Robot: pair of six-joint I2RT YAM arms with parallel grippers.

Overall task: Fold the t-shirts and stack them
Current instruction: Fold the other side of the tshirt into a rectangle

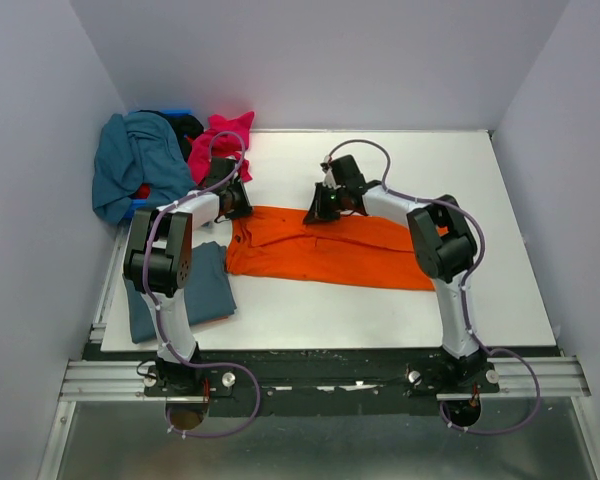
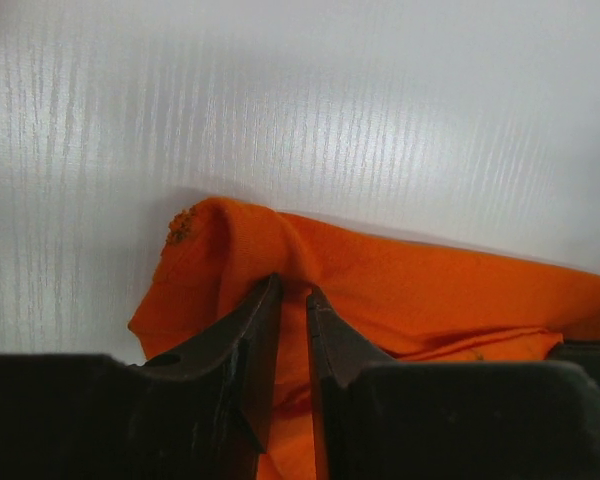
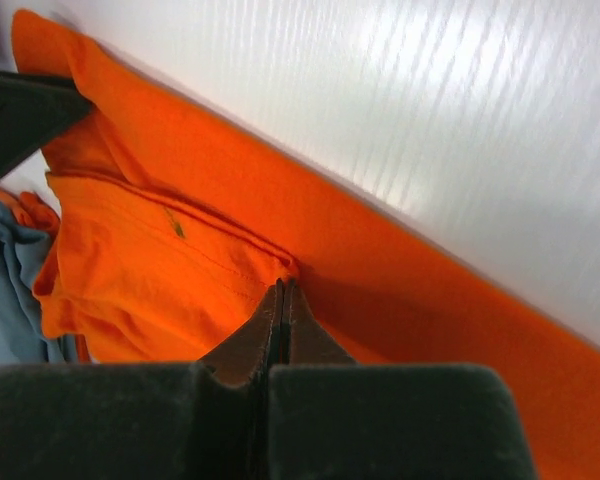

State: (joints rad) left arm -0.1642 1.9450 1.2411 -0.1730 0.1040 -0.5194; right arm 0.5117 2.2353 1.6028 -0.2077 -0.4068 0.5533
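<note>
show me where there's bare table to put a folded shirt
Free: the far right corner of the table, beyond the orange shirt; and the near strip between it and the front edge. Crowded: the left side, with the blue-grey shirt, teal shirt and pink shirt.

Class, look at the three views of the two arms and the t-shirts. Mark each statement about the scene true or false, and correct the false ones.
1. The orange t-shirt lies spread on the table. True.
2. The left pincer hangs wide open above the cloth. False: it is pinched on a raised fold of the orange t-shirt.
3. The right pincer is closed on the orange t-shirt's edge. True.
4. The blue-grey t-shirt lies on top of the orange one. False: it lies beside it, at the table's near left.
5. The magenta-pink t-shirt is folded flat at the table's centre. False: it is crumpled at the far left corner, next to the teal t-shirt.
</note>
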